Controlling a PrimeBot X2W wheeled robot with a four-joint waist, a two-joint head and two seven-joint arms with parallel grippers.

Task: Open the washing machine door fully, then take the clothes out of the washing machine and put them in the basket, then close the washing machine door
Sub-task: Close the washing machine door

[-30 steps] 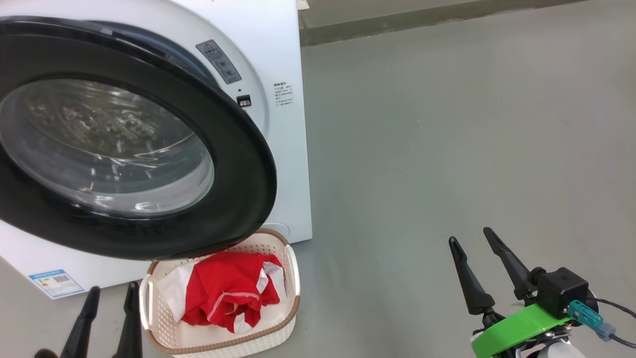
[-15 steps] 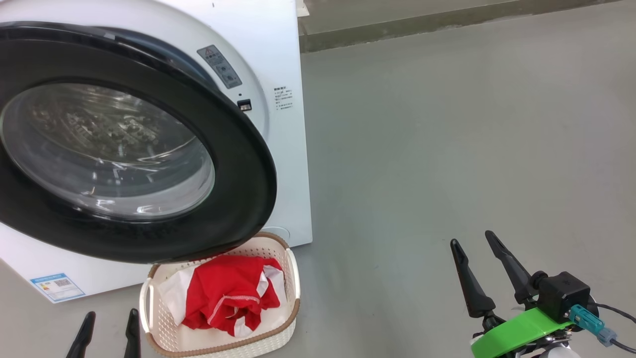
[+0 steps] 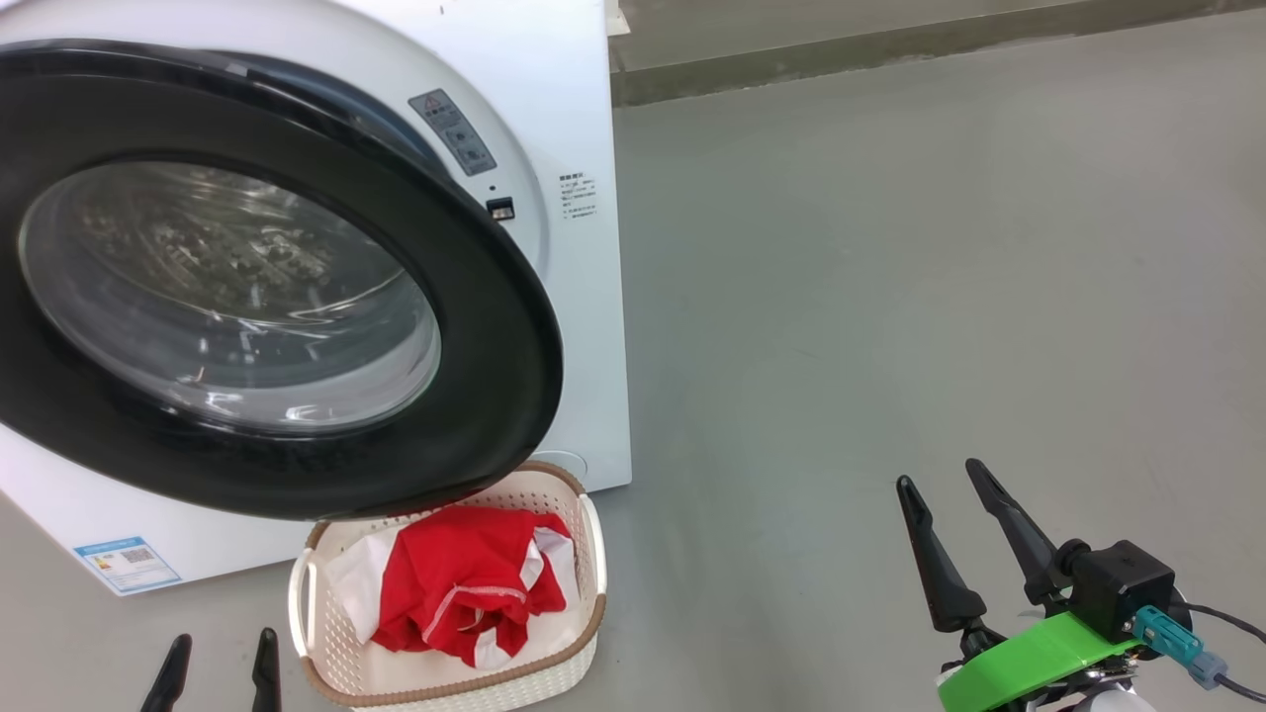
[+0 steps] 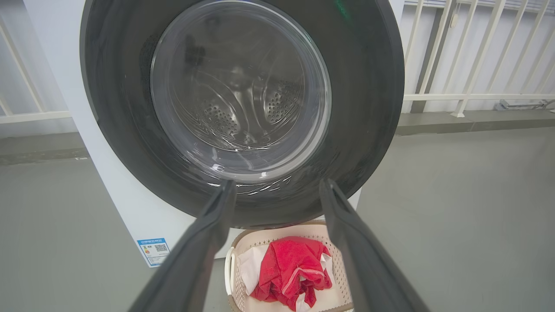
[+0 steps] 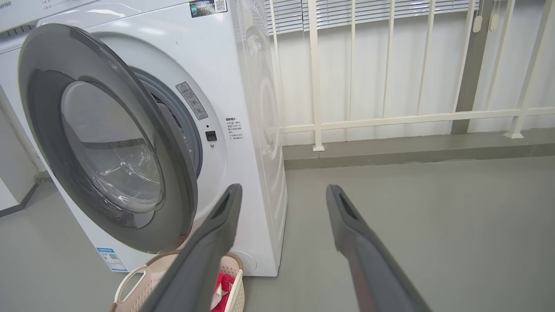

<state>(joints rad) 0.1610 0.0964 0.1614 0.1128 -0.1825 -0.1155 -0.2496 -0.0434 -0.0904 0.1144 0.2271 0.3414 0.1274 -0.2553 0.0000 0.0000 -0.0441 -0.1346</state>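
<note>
- The room has a smooth grey floor (image 3: 890, 247). Behind it a low grey kerb (image 5: 412, 149) carries a white railing (image 5: 390, 117), with slatted blinds (image 5: 347, 13) above.
- The left gripper (image 3: 223, 643) sits low at the head view's bottom edge. Its two dark fingers are spread wide and hold nothing.
- The right gripper (image 3: 938, 473) hangs over bare floor, well apart from the machine. Its jaws are also spread wide and hold nothing.
- The right wrist carries one green bracket (image 3: 1029, 658), one black block (image 3: 1123, 583) and one teal plug (image 3: 1167, 628).
- One basket (image 3: 591, 583) stands on the floor just right of the left fingers, at the machine's lower right corner.
- The clothes (image 3: 460, 583) lie inside it as one red and white heap. How many garments there are cannot be told.
- The one washing machine door (image 3: 495, 326) stands swung out, its lower rim overhanging the basket's back edge. The perforated drum shows through the glass.
- The one washing machine (image 3: 584, 326) bears four labels:
  - a grey warning label (image 3: 453, 132) with a triangle;
  - a small text block (image 3: 577, 196), too small to read;
  - a blue-and-white sticker (image 3: 127, 564) with a QR code;
  - a top sticker (image 5: 208, 6), also with a QR code.
- A small black latch socket (image 3: 500, 208) sits below the warning label.
</note>
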